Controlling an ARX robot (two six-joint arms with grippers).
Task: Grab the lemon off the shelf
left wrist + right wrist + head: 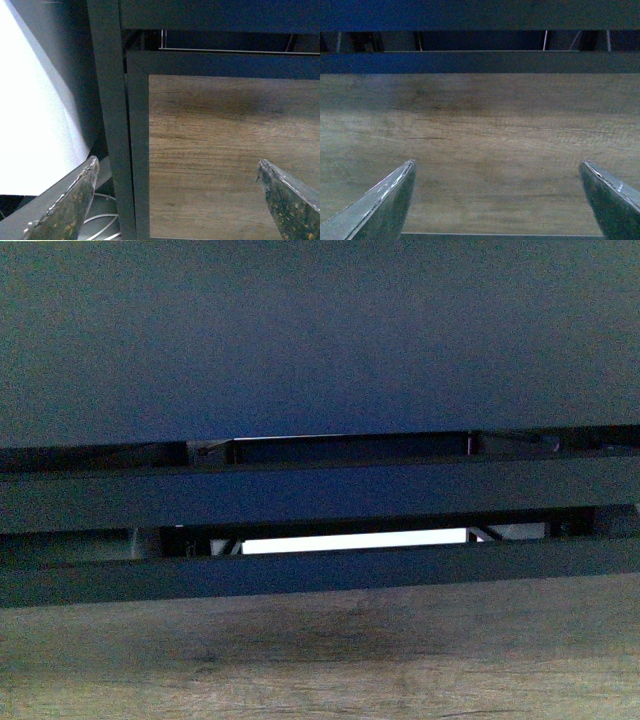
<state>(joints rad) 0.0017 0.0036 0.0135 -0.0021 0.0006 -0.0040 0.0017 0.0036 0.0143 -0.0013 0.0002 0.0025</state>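
Note:
The lemon is out of view in every frame. The shelf (320, 490) fills the front view at close range: black tray edges stacked above a brown wood-grain panel (320, 660). In the left wrist view my left gripper (177, 175) is open, with nothing between its fingers, facing the wood panel (220, 160) next to the black upright post (112, 125). My right gripper (497, 172) is open too and empty, facing the wood panel (485, 145) below a black tray edge (480, 62).
A white sheet or wall (35, 115) lies beside the shelf's post in the left wrist view, with white cables (102, 220) low by the post. Through the gaps between decks a bright white strip (355, 540) shows behind the shelf.

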